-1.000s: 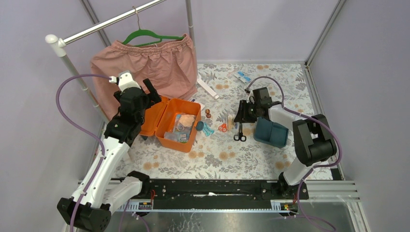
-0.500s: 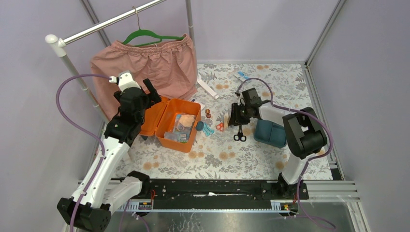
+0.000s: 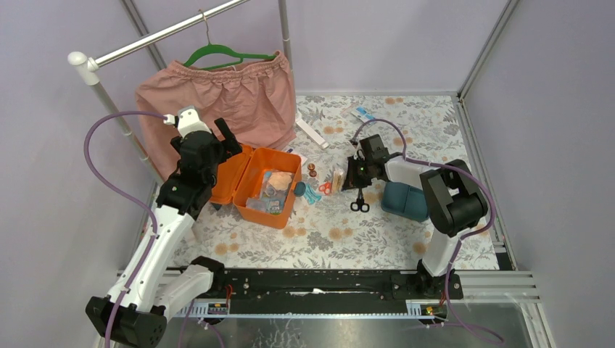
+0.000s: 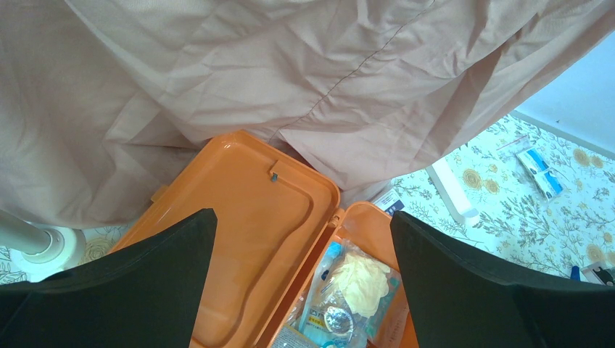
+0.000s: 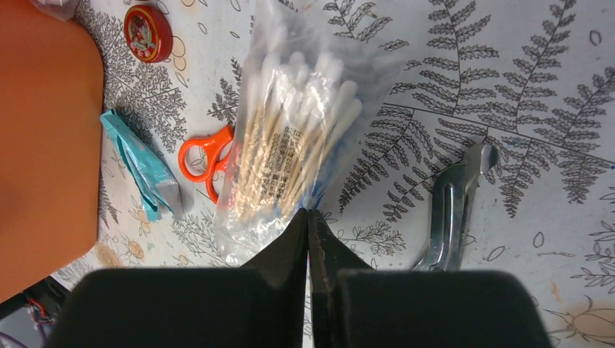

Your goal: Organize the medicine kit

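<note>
**1 bag pinched: right arm shuts on the cotton swabs**

Within the last second the right gripper [image 5: 308, 214] has swung left, away from the teal tray [image 3: 410, 203], and its jaws have gone from partly spread to closed. They now meet on the near edge of the bag of cotton swabs [image 5: 290, 138], so the bag is gripped, though it does not look lifted yet. This reads as the start of a pick-up, with the carry to the box yet to come.

The left gripper [image 4: 301, 216] has not moved; it hangs wide open over the raised lid, holding nothing.

The orange box [image 3: 255, 212] sits left of centre on the flowered tablecloth [image 3: 326, 239], lid thrown back to the left, with a few pouches already inside. Its tray lies well apart, right of the bag.

The bag is thin, clear, crinkly plastic, and the swabs inside are pale wooden sticks with white tips. It will probably sag and twist when raised by 1 edge. Just left of it lie small orange scissors [image 5: 207, 163], a folded teal packet [image 5: 145, 170] and a round red tin [image 5: 147, 32].
</note>
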Robot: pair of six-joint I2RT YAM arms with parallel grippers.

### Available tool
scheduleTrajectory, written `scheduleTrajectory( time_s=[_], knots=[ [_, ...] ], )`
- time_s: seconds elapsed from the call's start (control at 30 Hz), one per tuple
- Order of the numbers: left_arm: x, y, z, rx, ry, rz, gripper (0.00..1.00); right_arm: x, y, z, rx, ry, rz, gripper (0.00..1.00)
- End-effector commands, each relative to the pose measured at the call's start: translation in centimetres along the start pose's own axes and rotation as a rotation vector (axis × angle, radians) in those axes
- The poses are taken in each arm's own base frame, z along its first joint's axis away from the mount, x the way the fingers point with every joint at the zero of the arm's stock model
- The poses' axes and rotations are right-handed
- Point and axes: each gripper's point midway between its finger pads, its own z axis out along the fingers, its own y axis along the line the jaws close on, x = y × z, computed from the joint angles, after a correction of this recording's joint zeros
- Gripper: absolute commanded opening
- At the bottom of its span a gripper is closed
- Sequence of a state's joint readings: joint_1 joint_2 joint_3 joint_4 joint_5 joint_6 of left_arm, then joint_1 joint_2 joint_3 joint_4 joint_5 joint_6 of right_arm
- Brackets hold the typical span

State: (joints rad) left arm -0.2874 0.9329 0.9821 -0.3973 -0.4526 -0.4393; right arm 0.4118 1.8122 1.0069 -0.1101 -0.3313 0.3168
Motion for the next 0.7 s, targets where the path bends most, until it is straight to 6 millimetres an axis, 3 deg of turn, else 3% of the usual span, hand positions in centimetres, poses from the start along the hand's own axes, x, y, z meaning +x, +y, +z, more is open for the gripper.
scheduleTrajectory(
  time_s=[0.0,0.1,0.3,0.67],
  knots=[
    [-0.3,-0.2,0.2,0.006,-0.018,-0.015,0.99,-0.3,0.1,0.6,-0.006,-0.041,0.026,0.00],
    [-0.3,-0.2,0.2,0.005,-0.018,-0.014,0.99,-1.0,0.6,-0.2,-0.016,-0.083,0.014,0.00],
    [-0.2,-0.2,0.2,0.005,-0.016,-0.012,0.99,-4.4,4.0,-3.6,-0.139,-0.263,-0.073,0.00],
    [-0.2,-0.2,0.3,0.007,-0.015,-0.013,0.99,-6.9,8.0,-7.7,-0.277,-0.378,-0.121,0.00]
  ],
)
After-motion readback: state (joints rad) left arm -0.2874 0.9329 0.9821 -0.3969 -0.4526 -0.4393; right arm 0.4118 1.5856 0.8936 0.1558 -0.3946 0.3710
